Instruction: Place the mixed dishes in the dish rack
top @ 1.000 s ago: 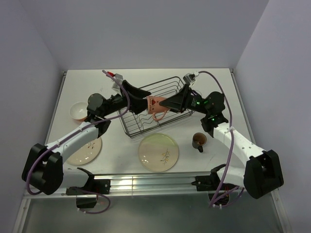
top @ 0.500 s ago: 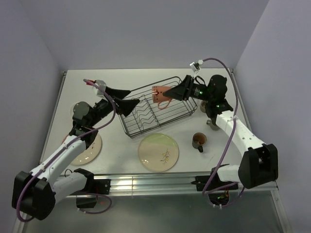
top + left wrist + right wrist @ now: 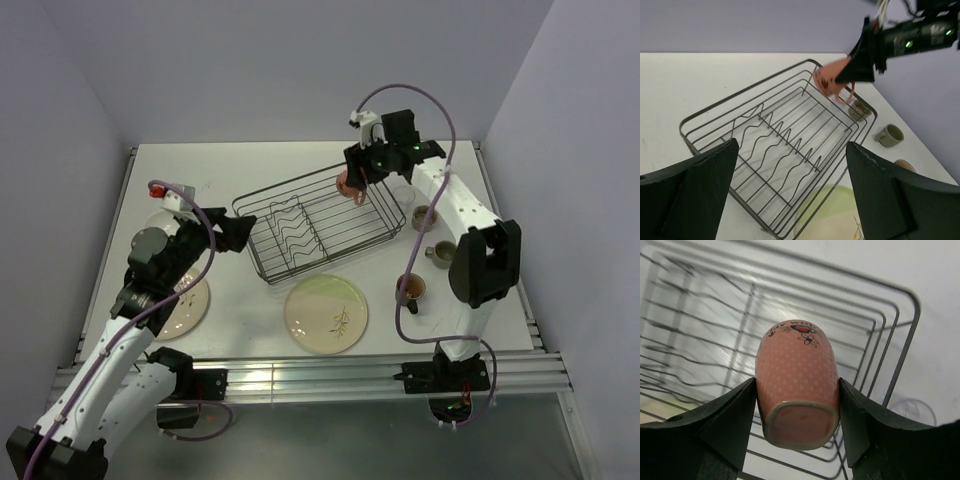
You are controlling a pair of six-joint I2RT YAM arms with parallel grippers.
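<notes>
We hold the mug (image 3: 797,367) clamped in our right hand (image 3: 797,395) over the rack's (image 3: 315,222) far right corner, mouth pointing down into it; our left hand (image 3: 792,150) is spread and empty.

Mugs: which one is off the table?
The pink mug, held by the right gripper over the dish rack; brown mug and olive mug sit on the table.

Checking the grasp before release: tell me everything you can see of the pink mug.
The pink mug looks ceramic, with a fine lattice pattern, a heart-and-flower print with lettering, and a loop handle hanging down. It lies tilted on its side, clamped in the right end effector, held above the far corner of the dish rack.
</notes>
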